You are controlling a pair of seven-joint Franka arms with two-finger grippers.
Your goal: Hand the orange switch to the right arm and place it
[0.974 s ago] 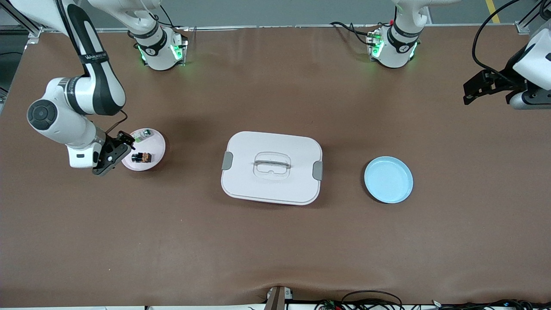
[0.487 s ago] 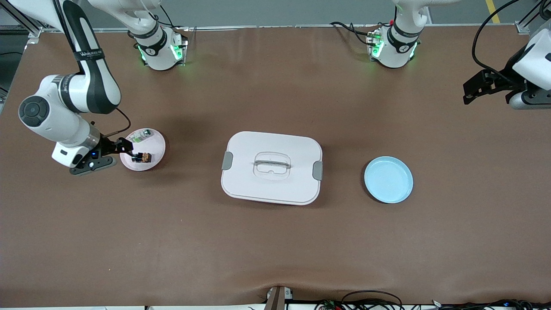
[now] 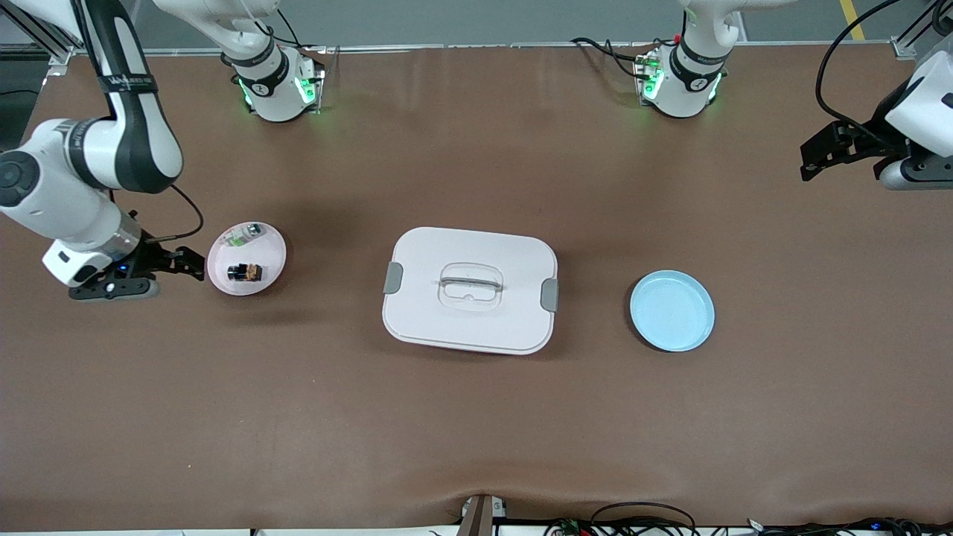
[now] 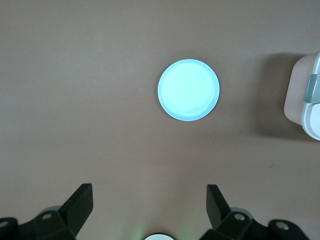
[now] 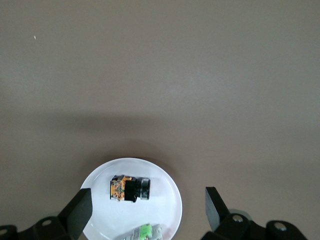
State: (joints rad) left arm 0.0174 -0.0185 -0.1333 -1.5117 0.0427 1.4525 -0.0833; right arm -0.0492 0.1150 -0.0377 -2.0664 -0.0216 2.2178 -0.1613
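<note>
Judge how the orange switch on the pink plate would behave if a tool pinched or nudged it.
The orange switch looks like a rigid moulded block, so it should probably keep its shape when pinched. It is tiny against the pink plate, so likely light and easily skidded by a nudge. One end looks rounded, yet it lies on its side with blocky faces, so rolling seems unlikely.

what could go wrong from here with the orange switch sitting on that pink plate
1. The orange switch shares the small pink plate with a green-and-white part, so a grasp may bump or take the wrong piece.
2. The open right end effector is well above the table and may nudge the plate if it comes back down.
3. The left end effector, open, waits at the left arm's end of the table, with the lidded white box between the plates; a low carry might clip it.
</note>
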